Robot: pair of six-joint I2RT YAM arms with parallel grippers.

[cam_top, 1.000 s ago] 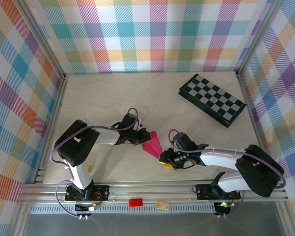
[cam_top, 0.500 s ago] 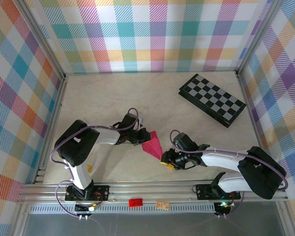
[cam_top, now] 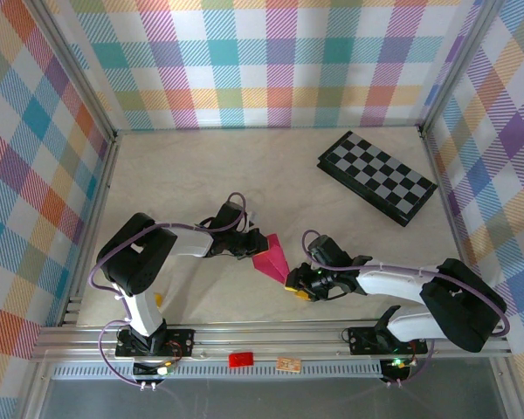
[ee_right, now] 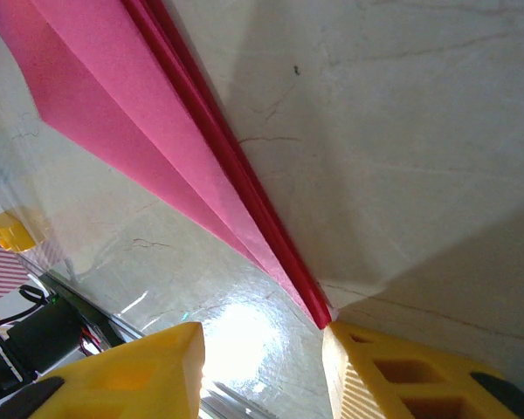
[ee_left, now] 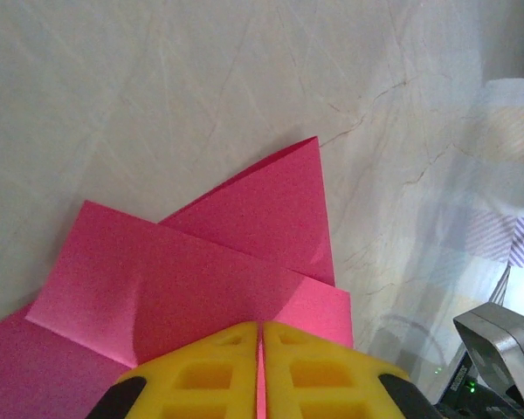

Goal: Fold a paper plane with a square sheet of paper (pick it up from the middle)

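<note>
With your left gripper (ee_left: 259, 336) clamped on the paper plane (ee_left: 201, 262) near the frame centre, bring the parted right gripper (ee_right: 264, 340) squarely over its pointed tip before closing.

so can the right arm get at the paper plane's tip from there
Probably yes: the right gripper stands open, the tip of the paper plane beside one finger, nothing between. The left gripper grips the other end, out of the way.
</note>
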